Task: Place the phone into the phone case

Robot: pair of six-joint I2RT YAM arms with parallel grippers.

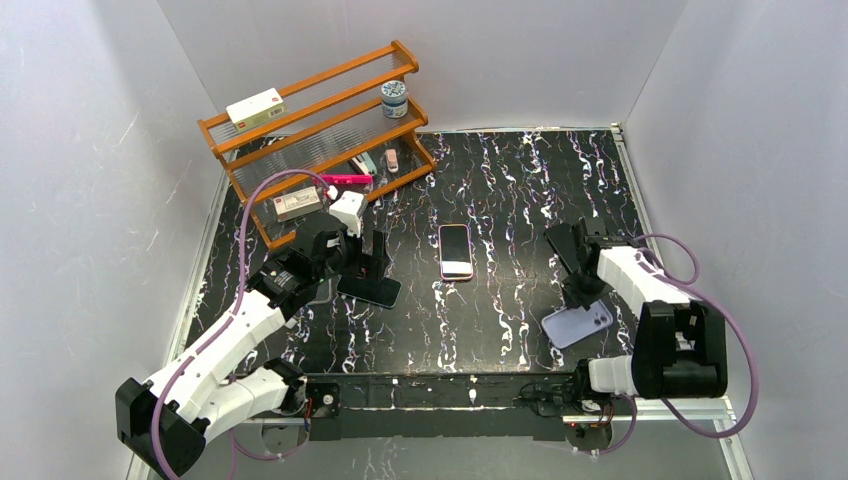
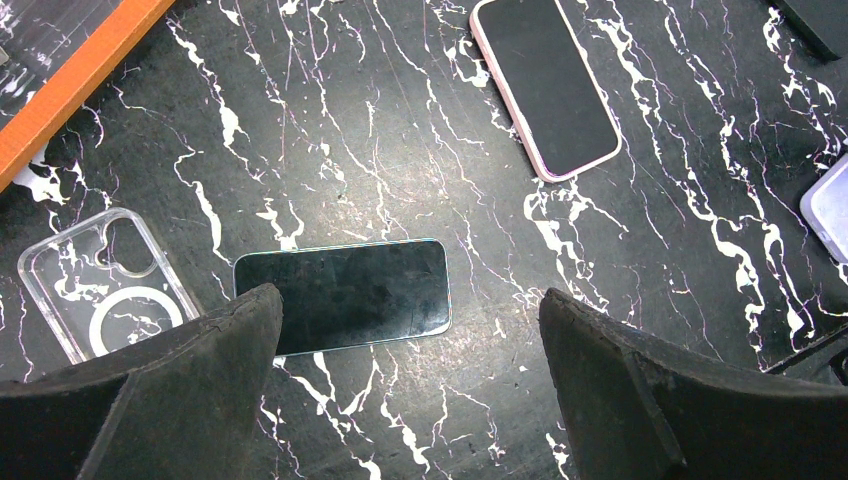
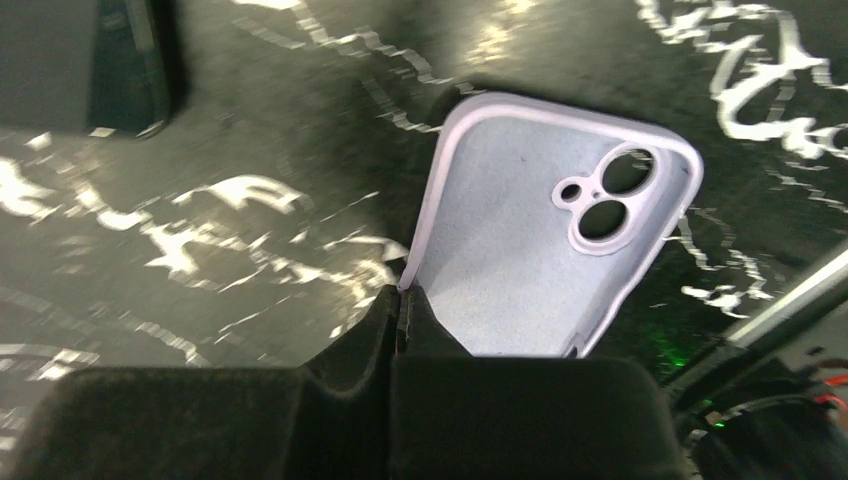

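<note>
Step in hand: securing case.
- Right end effector (image 3: pixel 400 305) pinched shut on side wall of lavender phone case (image 3: pixel 520 250), near table's front right corner.
- Left end effector (image 2: pixel 410 300) spread wide, empty, hovering over dark phone (image 2: pixel 340 295), left of table centre.
- Pink-rimmed phone (image 1: pixel 455 251) lies at centre.

Next, likely: right moves case to table's front centre, while left stays open over dark phone.

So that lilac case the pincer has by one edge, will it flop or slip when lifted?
Probably light: the lilac case is an empty, thin-walled shell. Its matte rim looks rubbery, so it may twist rather than slip. Pinched by the right pincer on one wall only, it could swing.
</note>
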